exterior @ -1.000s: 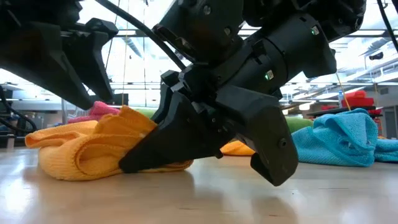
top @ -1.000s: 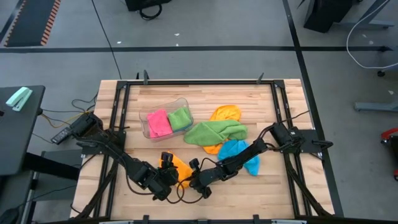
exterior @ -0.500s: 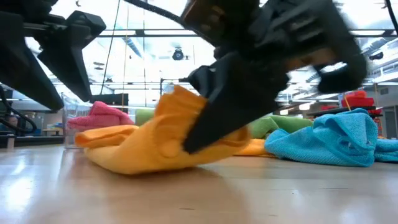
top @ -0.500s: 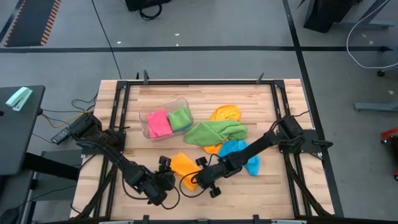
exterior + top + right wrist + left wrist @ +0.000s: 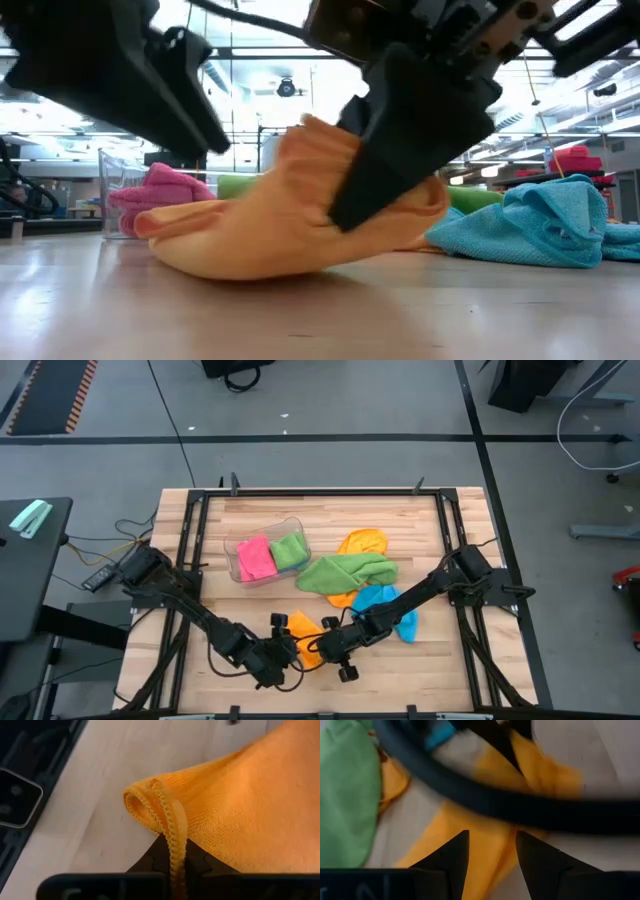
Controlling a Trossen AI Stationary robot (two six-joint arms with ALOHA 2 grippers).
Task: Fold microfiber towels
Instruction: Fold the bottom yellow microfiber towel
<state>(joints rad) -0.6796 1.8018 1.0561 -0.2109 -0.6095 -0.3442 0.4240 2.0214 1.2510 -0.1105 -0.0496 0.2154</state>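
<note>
My right claw (image 5: 318, 650) is clamped on the hemmed edge of the orange towel (image 5: 303, 638), which lies on the bench (image 5: 440, 660) just in front of the green towel (image 5: 345, 572); my left claw (image 5: 283, 653), fingers parted and empty, sits beside it; risk: the thin hem slips free, collapsing the fold.
</note>
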